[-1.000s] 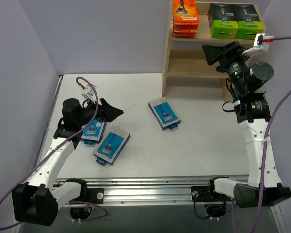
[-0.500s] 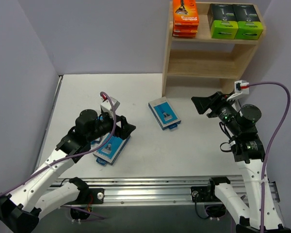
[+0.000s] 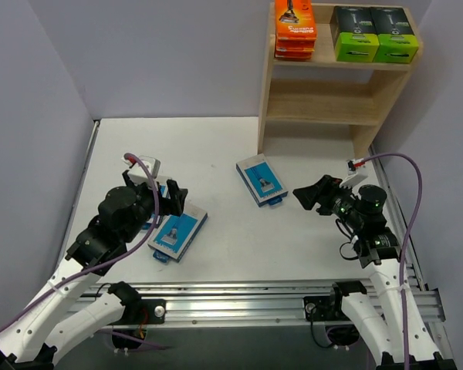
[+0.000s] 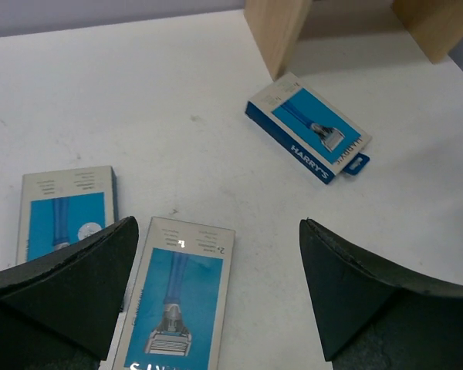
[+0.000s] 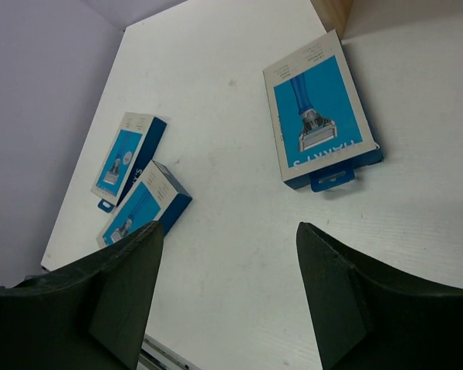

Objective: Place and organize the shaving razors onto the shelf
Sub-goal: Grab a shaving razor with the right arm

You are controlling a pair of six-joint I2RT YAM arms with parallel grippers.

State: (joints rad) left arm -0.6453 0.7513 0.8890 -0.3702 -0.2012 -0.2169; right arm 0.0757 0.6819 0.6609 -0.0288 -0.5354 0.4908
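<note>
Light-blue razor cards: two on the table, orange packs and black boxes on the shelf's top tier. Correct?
Three, not two: the left wrist view shows three flat light-blue razor cards on the white table. The rest is right.

Bare wood shelf point(image 3: 316, 99); seemingly cardboard packs point(image 4: 309, 127)

Three blue packs point(image 3: 261, 182) — flat, off shelf point(image 3: 318, 103)
</note>
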